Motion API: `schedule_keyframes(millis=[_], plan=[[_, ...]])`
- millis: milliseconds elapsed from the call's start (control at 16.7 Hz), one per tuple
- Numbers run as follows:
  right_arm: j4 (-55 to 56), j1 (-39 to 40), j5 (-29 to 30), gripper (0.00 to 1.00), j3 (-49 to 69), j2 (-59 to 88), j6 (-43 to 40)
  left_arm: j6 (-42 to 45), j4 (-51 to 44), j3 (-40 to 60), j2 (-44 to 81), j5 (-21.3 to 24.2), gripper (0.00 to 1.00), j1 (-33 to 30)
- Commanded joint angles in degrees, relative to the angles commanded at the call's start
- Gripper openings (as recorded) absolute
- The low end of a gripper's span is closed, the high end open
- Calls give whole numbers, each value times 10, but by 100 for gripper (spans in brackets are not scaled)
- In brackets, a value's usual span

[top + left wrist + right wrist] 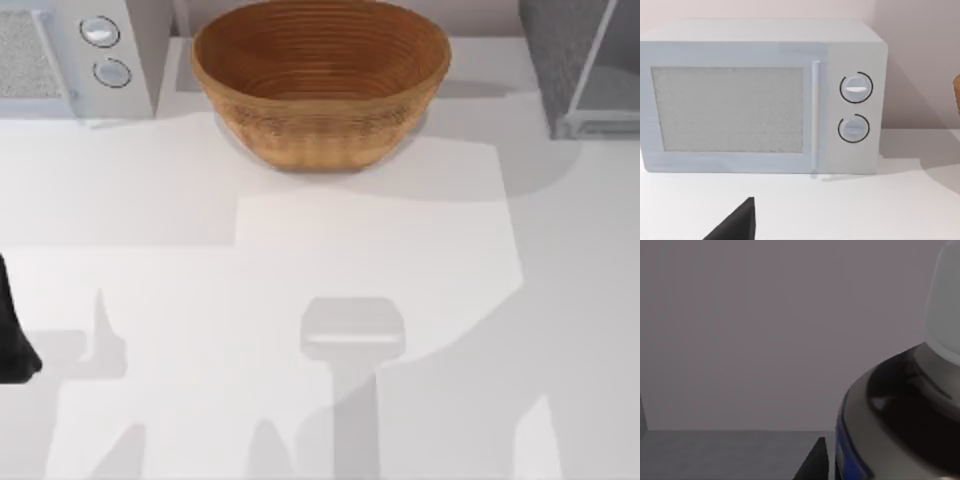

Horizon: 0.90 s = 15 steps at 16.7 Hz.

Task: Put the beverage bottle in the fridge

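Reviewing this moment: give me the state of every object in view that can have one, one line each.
Beverage bottle: upright, close in front of the right wrist camera, grey walls behind it.
Fridge: door open, glassy panel swung out.
Microwave: door closed.
Woven bowl: upright, empty.
Left arm: parked at the table's left edge.

You will find no text, brand, number or sign to read here. The two round knobs (856, 88) on the white microwave (760, 95) carry no markings, and the blue label band (847, 452) on the bottle (910, 410) shows no legible lettering.
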Motion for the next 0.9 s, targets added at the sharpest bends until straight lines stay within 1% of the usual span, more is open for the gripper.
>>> schedule_keyframes(millis=[540, 600, 900], plan=[[0, 0, 0, 98, 0, 0, 0, 0, 0, 0, 0, 0, 100, 0], [0, 0, 0, 100, 0, 0, 0, 0, 0, 0, 0, 0, 100, 0], [0, 0, 0, 100, 0, 0, 0, 0, 0, 0, 0, 0, 100, 0]])
